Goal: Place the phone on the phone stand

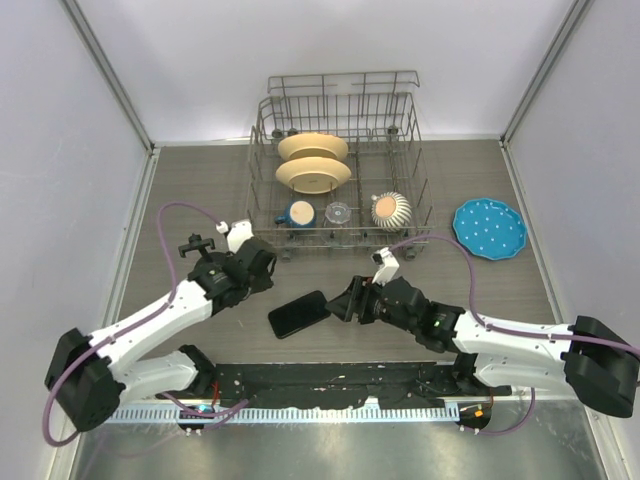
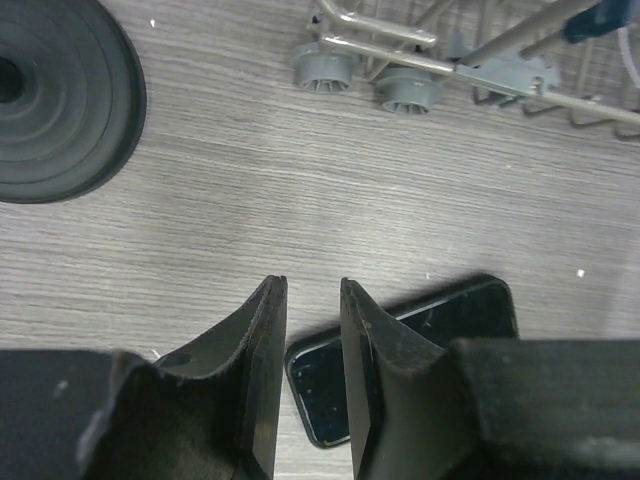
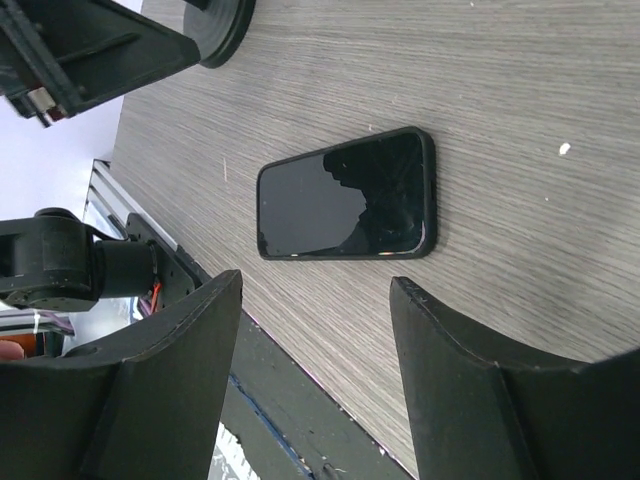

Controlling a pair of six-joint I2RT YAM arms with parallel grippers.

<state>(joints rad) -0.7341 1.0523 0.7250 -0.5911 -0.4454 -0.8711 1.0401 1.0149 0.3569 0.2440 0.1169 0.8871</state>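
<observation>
The phone [image 1: 298, 314] lies flat and screen up on the wooden table, near the front middle. It also shows in the left wrist view [image 2: 455, 315] and the right wrist view [image 3: 345, 195]. My left gripper [image 1: 266, 278] hovers behind and left of the phone, its jaws a narrow gap apart and empty [image 2: 312, 300]. My right gripper [image 1: 340, 303] is wide open and empty just right of the phone, which lies beyond its fingertips [image 3: 315, 285]. The phone stand [image 1: 197, 244] stands left of the left gripper. Its round disc base shows in the left wrist view [image 2: 60, 95] and the right wrist view [image 3: 225, 25].
A wire dish rack [image 1: 340, 165] with plates, a blue mug and a ribbed bowl stands behind the arms; its wheels [image 2: 325, 65] are close ahead of the left gripper. A blue plate [image 1: 489, 228] lies at the right. The black base rail [image 1: 330, 385] runs along the near edge.
</observation>
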